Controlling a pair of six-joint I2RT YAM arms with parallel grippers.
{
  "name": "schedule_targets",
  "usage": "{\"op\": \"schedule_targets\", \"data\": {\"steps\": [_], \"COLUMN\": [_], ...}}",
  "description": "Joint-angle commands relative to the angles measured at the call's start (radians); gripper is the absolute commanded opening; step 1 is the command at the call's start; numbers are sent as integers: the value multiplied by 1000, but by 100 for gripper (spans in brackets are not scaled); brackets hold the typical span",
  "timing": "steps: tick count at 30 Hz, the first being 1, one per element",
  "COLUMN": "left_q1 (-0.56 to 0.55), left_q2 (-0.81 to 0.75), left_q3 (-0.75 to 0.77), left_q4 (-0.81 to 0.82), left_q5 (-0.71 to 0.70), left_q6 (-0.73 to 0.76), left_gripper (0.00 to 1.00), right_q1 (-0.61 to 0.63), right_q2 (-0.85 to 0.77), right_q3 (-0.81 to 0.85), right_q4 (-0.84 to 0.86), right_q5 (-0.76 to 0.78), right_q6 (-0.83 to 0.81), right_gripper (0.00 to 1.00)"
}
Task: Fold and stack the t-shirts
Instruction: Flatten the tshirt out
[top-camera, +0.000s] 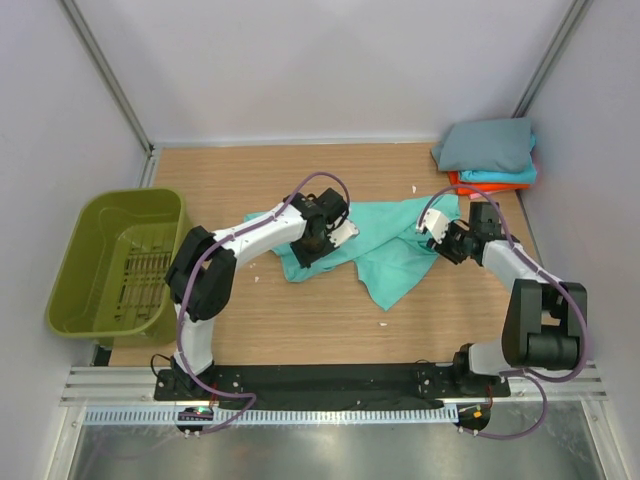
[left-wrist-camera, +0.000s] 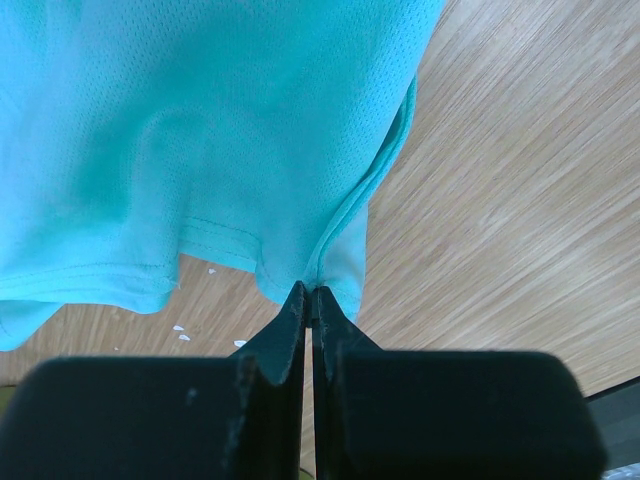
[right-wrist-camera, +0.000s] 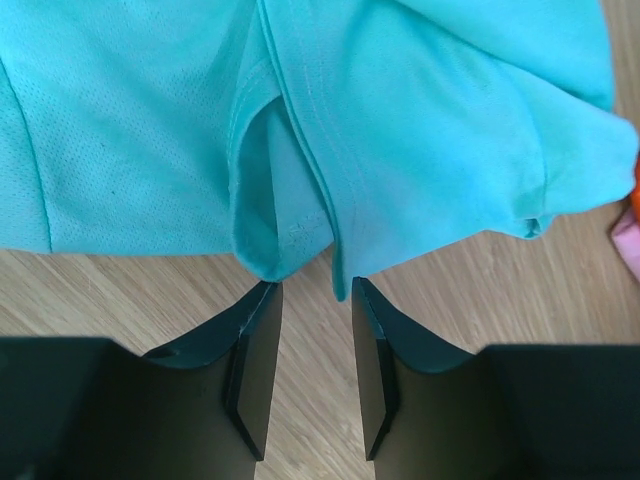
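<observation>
A mint t-shirt (top-camera: 385, 250) lies crumpled across the middle of the table. My left gripper (top-camera: 322, 240) is over its left part and is shut on a pinch of the hem (left-wrist-camera: 310, 292), with the cloth (left-wrist-camera: 200, 130) spreading away from the tips. At the shirt's right end my right gripper (top-camera: 437, 232) is open (right-wrist-camera: 315, 290). A folded edge of the cloth (right-wrist-camera: 420, 130) hangs just at its fingertips, and only bare wood shows between the jaws. Folded t-shirts are stacked at the back right: grey (top-camera: 487, 145) on top, cyan (top-camera: 505, 177) below it, then orange-red (top-camera: 468, 186), with pink at the bottom.
An olive-green plastic basket (top-camera: 70, 290) stands off the table's left edge. Small white specks (top-camera: 385, 322) lie on the wood near the shirt. Grey walls close in the table at the back and on both sides.
</observation>
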Motion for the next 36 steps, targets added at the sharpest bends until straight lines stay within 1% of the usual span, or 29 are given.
{"op": "schedule_targets", "data": {"steps": [1,5,6,13,14,16,20,22,23,26,31,34,35,36], "left_q1": [5,5,5,5,5,5,5,5,5,5,6,40,52,69], "left_q2": [-5,0,0,11,14,17,20,24,24,26,9,-26,-43,-49], "left_q3": [28,34,35,40,43,47,54,52,52,54,63,81,125,150], "left_q4": [7,7,4,2,2,1,2,5,4,7,5,30,32,32], "left_q5": [-3,-5,-5,1,1,3,7,9,10,10,-8,-54,-69,-85], "left_q6": [-5,-7,-7,-13,-11,-11,-16,-19,-19,-17,-7,12,22,38], "left_gripper": [0,0,0,0,0,0,0,0,0,1,0,0,0,0], "right_q1": [9,11,12,12,12,14,14,14,14,15,15,15,15,15], "right_q2": [27,55,58,87,96,103,109,121,124,132,112,83,81,80], "right_q3": [41,45,47,53,54,59,67,82,87,99,142,235,305,341], "right_q4": [10,30,37,94,94,100,119,119,120,125,110,105,99,93], "right_q5": [0,10,12,38,40,40,41,43,43,44,50,66,72,87], "right_q6": [-4,-11,-8,1,1,7,18,33,38,45,65,136,159,200], "right_gripper": [40,36,34,30,26,23,14,11,8,1,1,1,1,1]}}
